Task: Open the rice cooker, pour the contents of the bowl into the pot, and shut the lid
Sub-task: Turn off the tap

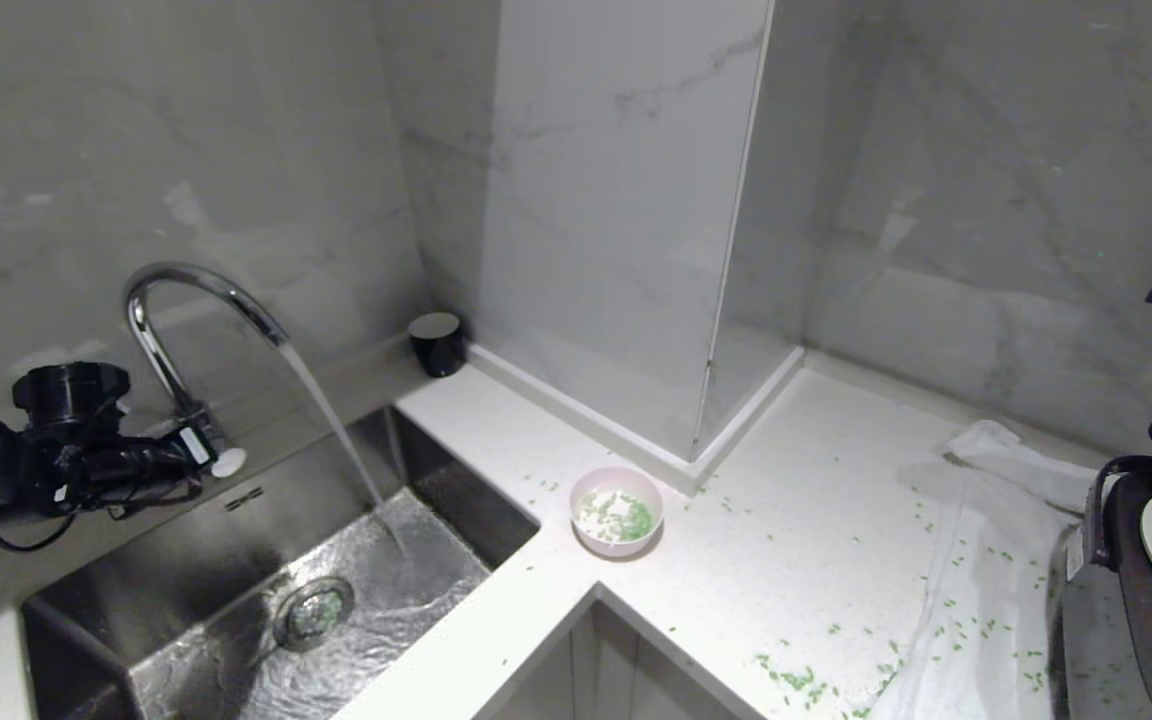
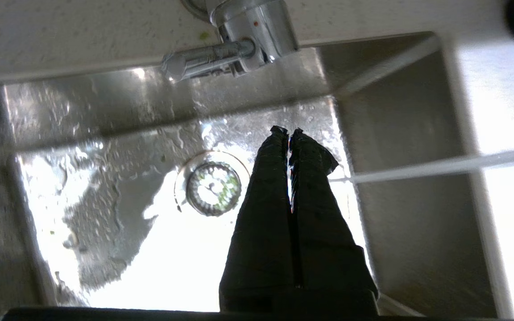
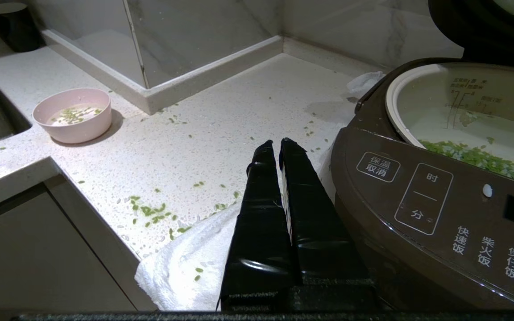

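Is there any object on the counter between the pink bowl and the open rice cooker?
No solid object: between the bowl and the rice cooker lie only scattered green grains and a flat white cloth beside the cooker.

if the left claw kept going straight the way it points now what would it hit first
Probably the wet sink floor beside the drain strainer. The shut left claw points down into the basin, with the water stream passing beside its tips; depth is unclear.
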Robot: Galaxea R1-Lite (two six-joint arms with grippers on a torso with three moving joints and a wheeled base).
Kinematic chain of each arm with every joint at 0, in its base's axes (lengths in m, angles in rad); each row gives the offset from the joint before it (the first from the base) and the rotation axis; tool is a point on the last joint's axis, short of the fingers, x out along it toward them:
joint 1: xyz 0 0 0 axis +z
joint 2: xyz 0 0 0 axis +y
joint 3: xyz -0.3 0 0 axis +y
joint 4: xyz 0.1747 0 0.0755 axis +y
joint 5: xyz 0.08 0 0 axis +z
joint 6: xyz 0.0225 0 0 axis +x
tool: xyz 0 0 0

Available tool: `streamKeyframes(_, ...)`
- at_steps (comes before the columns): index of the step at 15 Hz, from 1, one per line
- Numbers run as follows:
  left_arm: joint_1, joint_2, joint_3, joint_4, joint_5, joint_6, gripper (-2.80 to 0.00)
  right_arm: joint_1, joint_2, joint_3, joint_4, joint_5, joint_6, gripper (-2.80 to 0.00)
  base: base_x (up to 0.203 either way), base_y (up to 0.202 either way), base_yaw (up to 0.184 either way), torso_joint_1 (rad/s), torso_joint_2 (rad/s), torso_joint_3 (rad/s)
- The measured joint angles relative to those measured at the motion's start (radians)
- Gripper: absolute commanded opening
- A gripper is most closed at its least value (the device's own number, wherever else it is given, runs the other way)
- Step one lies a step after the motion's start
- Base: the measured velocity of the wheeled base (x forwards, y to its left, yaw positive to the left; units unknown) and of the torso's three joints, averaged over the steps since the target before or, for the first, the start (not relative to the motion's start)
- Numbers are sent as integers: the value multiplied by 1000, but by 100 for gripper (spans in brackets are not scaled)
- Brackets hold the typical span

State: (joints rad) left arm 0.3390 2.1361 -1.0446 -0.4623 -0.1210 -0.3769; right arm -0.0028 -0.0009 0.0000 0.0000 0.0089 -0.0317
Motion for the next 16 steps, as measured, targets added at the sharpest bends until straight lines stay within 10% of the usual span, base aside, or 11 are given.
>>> streamKeyframes(16, 37, 97, -228, 86, 61, 25, -280, 0, 0, 0, 0, 0, 0, -280, 0, 0, 0, 0, 0, 0)
